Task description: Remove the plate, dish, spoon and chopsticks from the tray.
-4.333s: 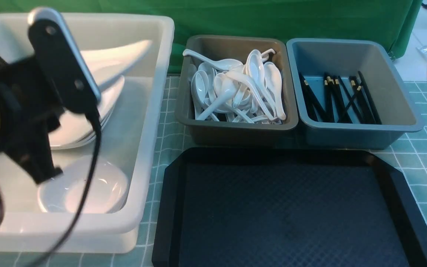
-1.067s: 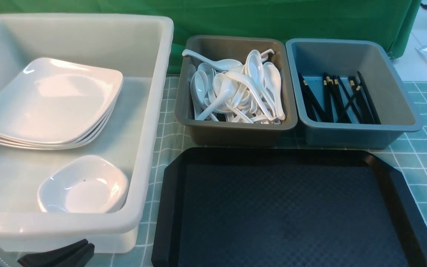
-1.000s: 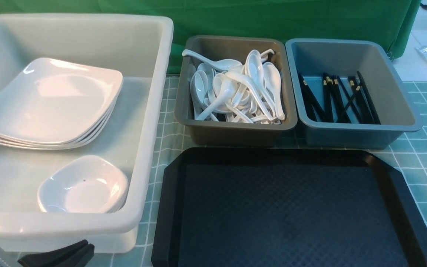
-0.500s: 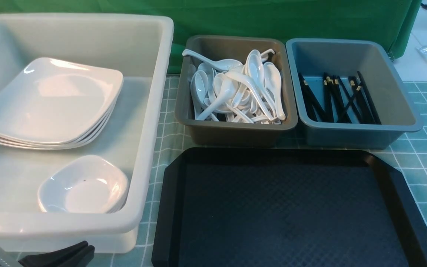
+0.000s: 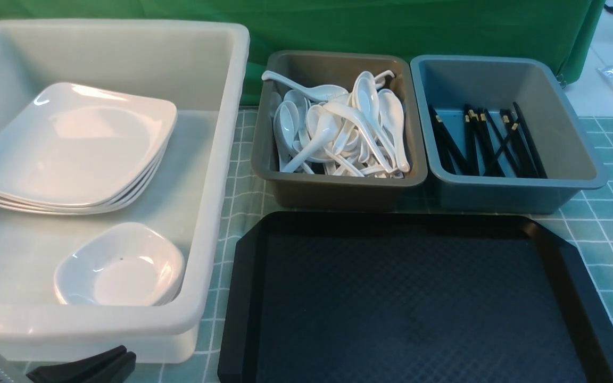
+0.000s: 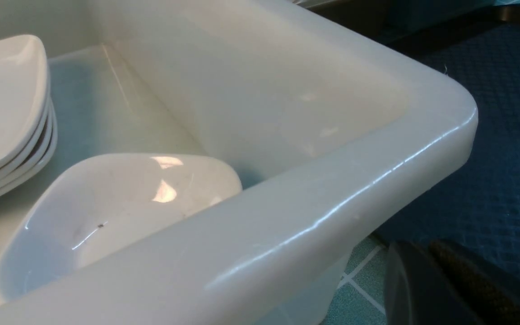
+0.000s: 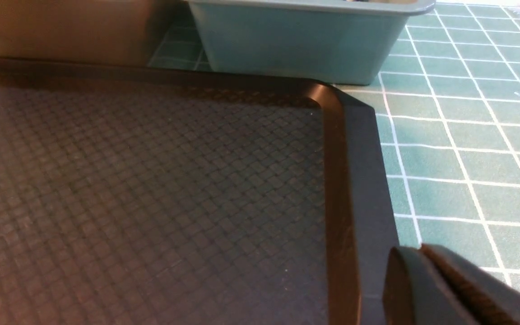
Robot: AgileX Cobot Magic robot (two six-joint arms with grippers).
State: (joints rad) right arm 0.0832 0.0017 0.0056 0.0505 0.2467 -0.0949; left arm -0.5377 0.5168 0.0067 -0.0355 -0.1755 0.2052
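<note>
Sat bare: large black diamond-textured plastic tray [image 5: 418, 298], near centre.
Lay stacked in big white tub [image 5: 221, 159], left: white square plate [image 5: 67, 151], small white dish [image 5: 120, 266]; left gripper [image 5: 85, 367] jaws together, right gripper [image 7: 427, 289] apparently likewise.

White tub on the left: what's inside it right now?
Inside the white tub sit a stack of square plates and, nearer the robot, a small dish. The top plate hides the faces of those beneath; only their edges show.
</note>
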